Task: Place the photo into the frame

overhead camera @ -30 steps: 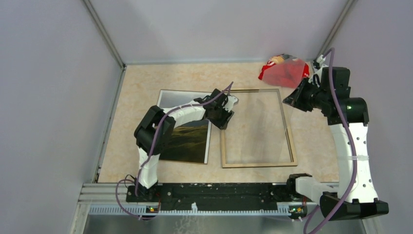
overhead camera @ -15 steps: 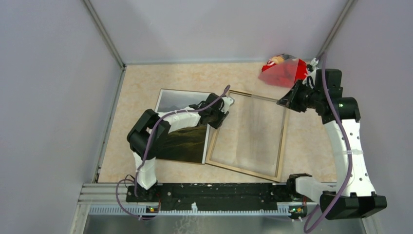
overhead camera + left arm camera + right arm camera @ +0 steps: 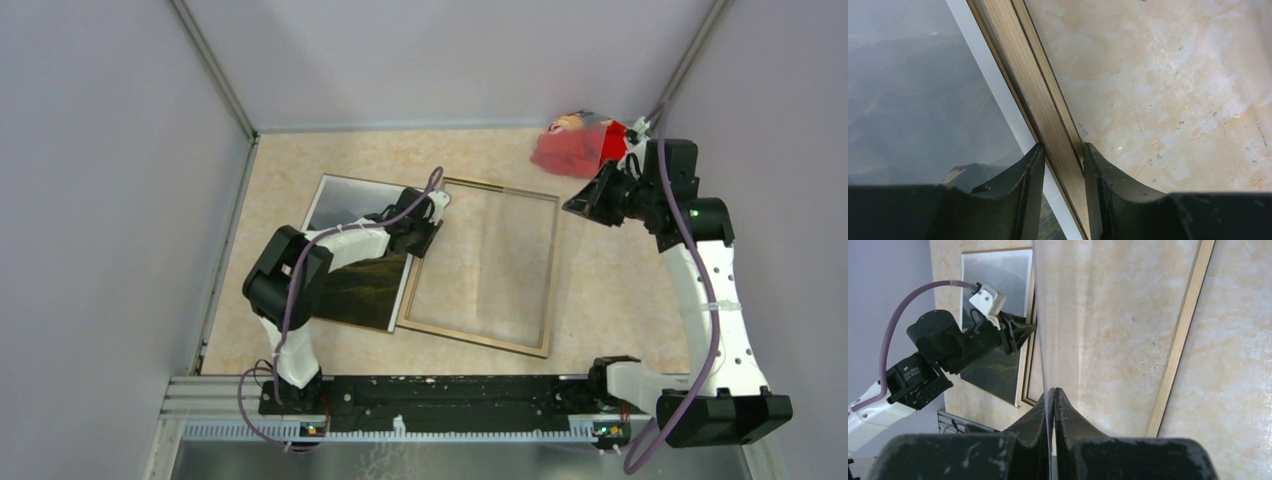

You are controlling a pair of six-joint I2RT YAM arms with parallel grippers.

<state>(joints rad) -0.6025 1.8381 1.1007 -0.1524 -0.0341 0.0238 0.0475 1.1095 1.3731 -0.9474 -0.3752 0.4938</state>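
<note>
Readying frame [image 3: 470,338], tan back up, mid-table: left rail pinched in left gripper [image 3: 1063,151], pane [image 3: 505,250] nipped tight at far right in right gripper [image 3: 1053,392]. Photo [image 3: 340,200] face up, just left. Next, likely: settle pane flat, release, fetch photo.

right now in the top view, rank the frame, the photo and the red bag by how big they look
1. the frame
2. the photo, a close second, partly hidden by the left arm
3. the red bag, clearly smallest

Lab: grey-panelled robot enclosure [image 3: 100,200]
</note>
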